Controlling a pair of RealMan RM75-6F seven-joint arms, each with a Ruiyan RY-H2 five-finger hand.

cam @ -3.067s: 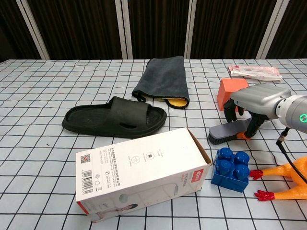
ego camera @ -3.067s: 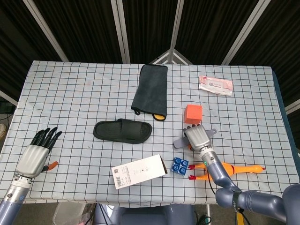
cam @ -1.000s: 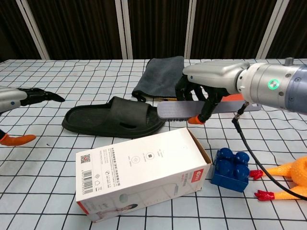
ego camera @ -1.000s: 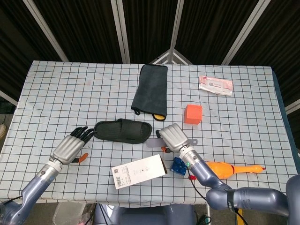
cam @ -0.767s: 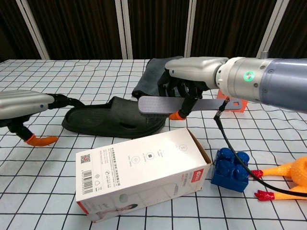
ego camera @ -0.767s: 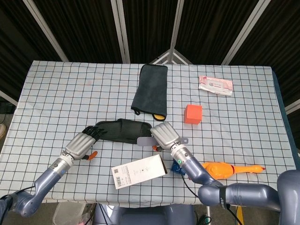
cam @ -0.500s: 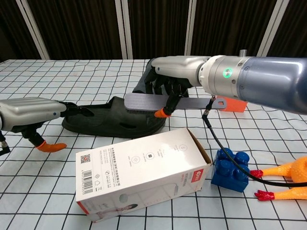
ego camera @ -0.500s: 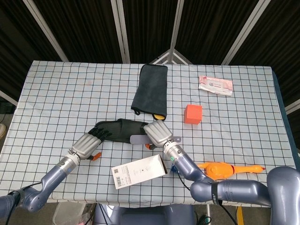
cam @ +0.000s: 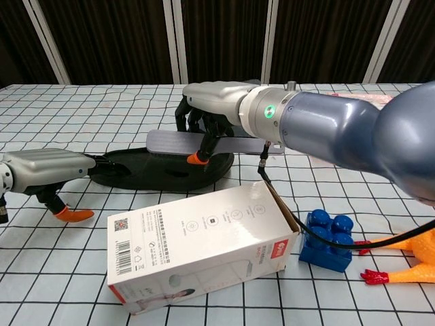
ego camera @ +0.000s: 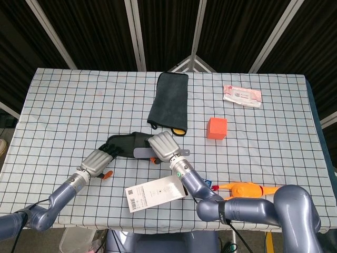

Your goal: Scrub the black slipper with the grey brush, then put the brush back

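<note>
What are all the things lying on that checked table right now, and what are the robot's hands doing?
Slipper: one, black, table centre, under the brush.
Brush: one, grey, held over the slipper.
Towel: one, dark grey with a yellow edge, behind the slipper.
Cube: one, orange, right of the towel.
Packet: one, pink and white, far right.
Box: one, white with a barcode label, near edge.
Block: one, blue, studded, right of the box.
Toy chicken: one, orange, near right.
Left hand: grey and black, its fingers at the slipper's left end.
Right hand: grey, gripping the brush.
</note>
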